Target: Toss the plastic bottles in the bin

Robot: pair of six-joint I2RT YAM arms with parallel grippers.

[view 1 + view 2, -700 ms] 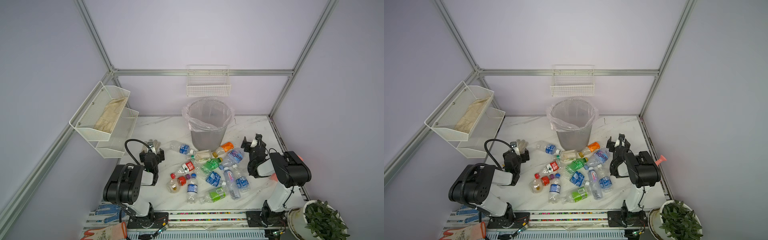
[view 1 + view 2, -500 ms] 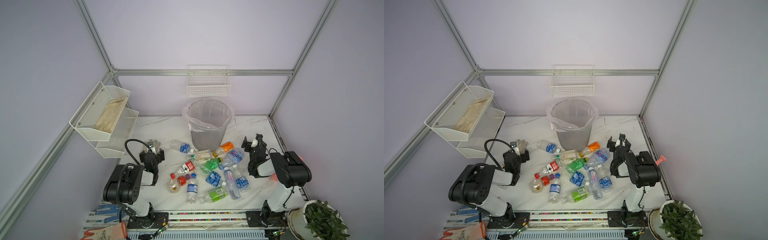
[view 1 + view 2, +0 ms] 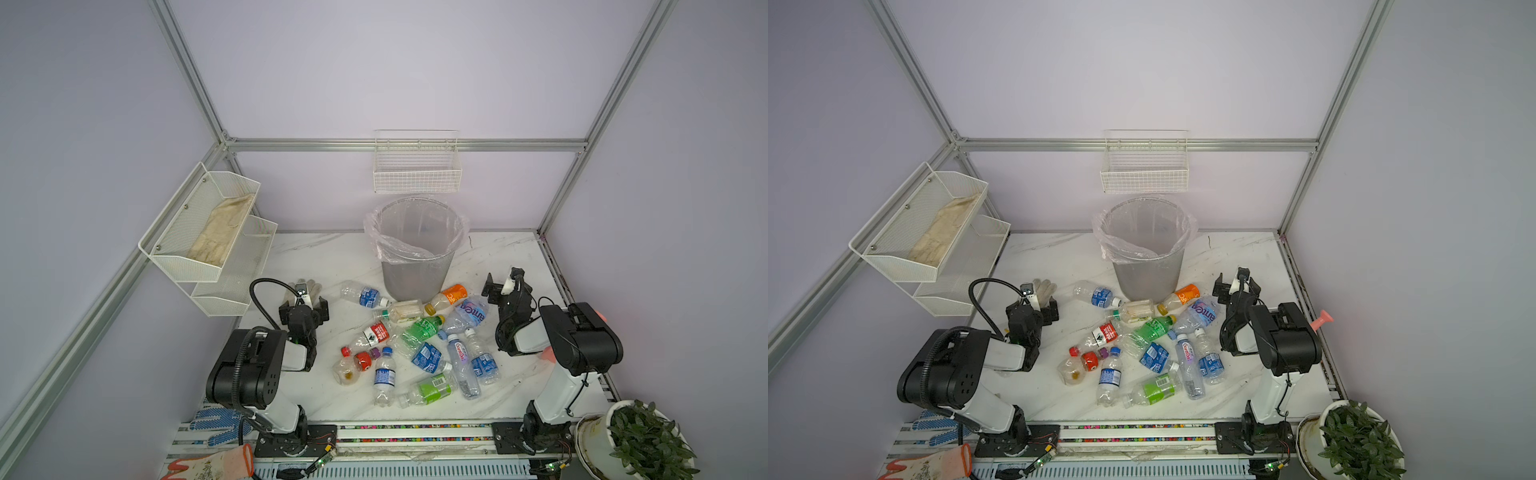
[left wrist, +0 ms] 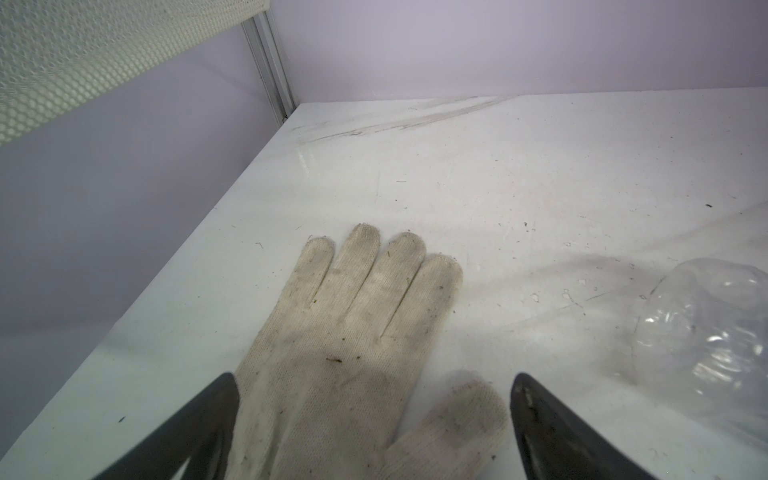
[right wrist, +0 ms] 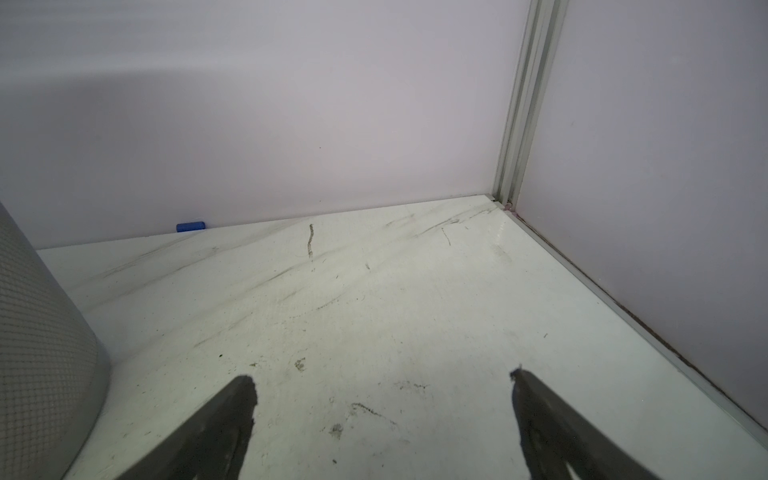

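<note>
Several plastic bottles (image 3: 419, 328) (image 3: 1152, 328) lie in a heap on the white table in front of the bin (image 3: 415, 249) (image 3: 1144, 249), a grey mesh basket lined with a clear bag. Left of the heap my left gripper (image 3: 303, 305) (image 3: 1036, 309) (image 4: 374, 395) is open, low over a white knitted glove (image 4: 353, 316). A clear bottle (image 4: 706, 332) lies off to one side of it. My right gripper (image 3: 505, 286) (image 3: 1235, 286) (image 5: 382, 390) is open over bare table to the right of the bin (image 5: 37, 353), with nothing between its fingers.
A white mesh two-tier shelf (image 3: 208, 232) hangs on the left wall, and a white wire basket (image 3: 417, 174) hangs above the bin. A potted plant (image 3: 640, 440) stands at the front right. A blue cap (image 5: 190, 227) lies by the back wall.
</note>
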